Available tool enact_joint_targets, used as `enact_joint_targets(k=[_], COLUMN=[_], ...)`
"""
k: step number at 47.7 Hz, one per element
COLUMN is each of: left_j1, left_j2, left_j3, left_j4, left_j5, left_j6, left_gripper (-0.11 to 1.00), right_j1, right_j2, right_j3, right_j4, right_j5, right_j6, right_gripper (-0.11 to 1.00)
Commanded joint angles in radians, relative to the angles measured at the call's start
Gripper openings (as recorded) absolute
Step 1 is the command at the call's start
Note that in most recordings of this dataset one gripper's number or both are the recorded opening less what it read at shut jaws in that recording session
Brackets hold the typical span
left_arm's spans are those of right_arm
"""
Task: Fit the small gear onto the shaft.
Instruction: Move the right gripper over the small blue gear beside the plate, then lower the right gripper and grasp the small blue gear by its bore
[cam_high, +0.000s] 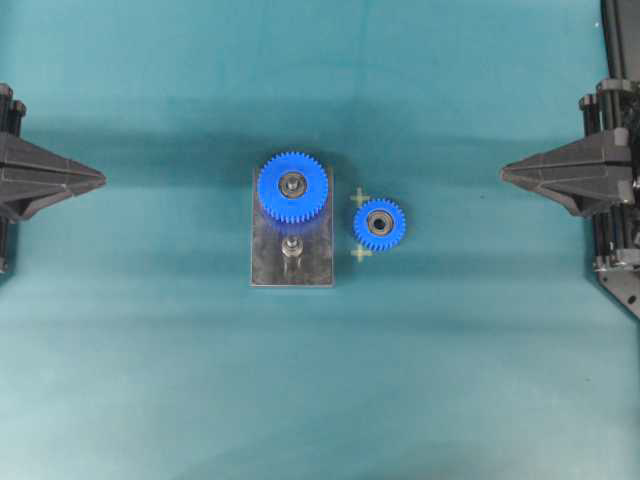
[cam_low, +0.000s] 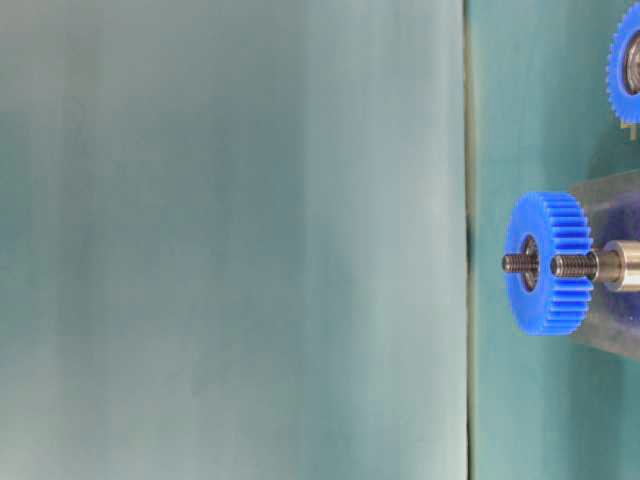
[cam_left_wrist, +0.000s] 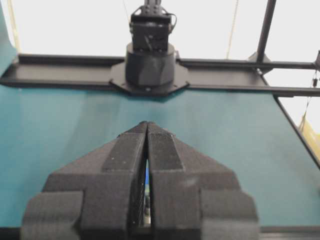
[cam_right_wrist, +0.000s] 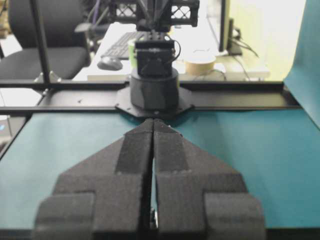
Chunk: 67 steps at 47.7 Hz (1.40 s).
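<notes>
Overhead view, counter (cam_high: 150, 380) covered in teal cloth. At centre a grey plate (cam_high: 266, 262) is laid with its long axis running 12 to 6 o'clock. The large gear (cam_high: 292, 186) is carried on the 12 o'clock end of the plate; the shaft (cam_high: 291, 247) stands upright and bare toward the 6 o'clock end. The small gear (cam_high: 379, 224) is laid flat on the cloth just beside the plate, at 3 o'clock of it, apart from both the plate and the large gear, between two pale cross marks.

The left tool (cam_high: 103, 180) is seen at 9 o'clock and the right tool (cam_high: 503, 174) at 3 o'clock, both well apart from the parts. In each wrist view the fingers are pressed together with nothing between them.

The small gear is judged nearer the right tool, lying toward 9 o'clock from its tip and slightly toward 6. Once lifted, the gear would have to be carried toward 9 o'clock and lowered with its bore in line with the upright shaft.
</notes>
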Motion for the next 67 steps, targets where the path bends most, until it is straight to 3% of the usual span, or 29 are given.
enact_joint_targets(k=[1, 8, 16, 28, 39, 44, 53, 56, 67], left_j1=[-0.008, -0.005, 0.000, 0.000, -0.002, 0.000, 0.000, 0.000, 0.000], left_j2=[0.023, 0.075, 0.141, 0.198, 0.198, 0.198, 0.195, 0.195, 0.193], left_j3=[-0.020, -0.072, -0.121, -0.144, -0.146, -0.146, -0.143, -0.143, -0.140], left_j4=[0.009, 0.009, 0.011, 0.011, 0.009, 0.011, 0.009, 0.011, 0.009], left_j5=[0.006, 0.075, 0.201, 0.268, 0.307, 0.318, 0.318, 0.319, 0.318], left_j6=[-0.020, -0.023, -0.023, -0.025, -0.025, -0.025, -0.026, -0.028, -0.028], left_gripper=[0.00, 0.00, 0.00, 0.00, 0.00, 0.00, 0.00, 0.00, 0.00], right_j1=[-0.011, -0.061, -0.112, -0.152, -0.186, -0.187, -0.186, -0.187, -0.187], right_j2=[0.017, 0.123, 0.324, 0.718, 0.951, 1.015, 1.066, 1.068, 1.074], right_j3=[-0.008, -0.087, -0.212, -0.436, -0.588, -0.621, -0.635, -0.632, -0.627], right_j4=[0.012, 0.147, 0.146, 0.132, 0.117, 0.114, 0.109, 0.109, 0.109], right_j5=[-0.003, 0.284, 0.532, 0.775, 0.928, 0.936, 0.910, 0.899, 0.925], right_j6=[0.008, 0.051, 0.054, 0.052, 0.046, 0.043, 0.040, 0.037, 0.043], right_gripper=[0.01, 0.01, 0.01, 0.01, 0.03, 0.22, 0.77, 0.90, 0.88])
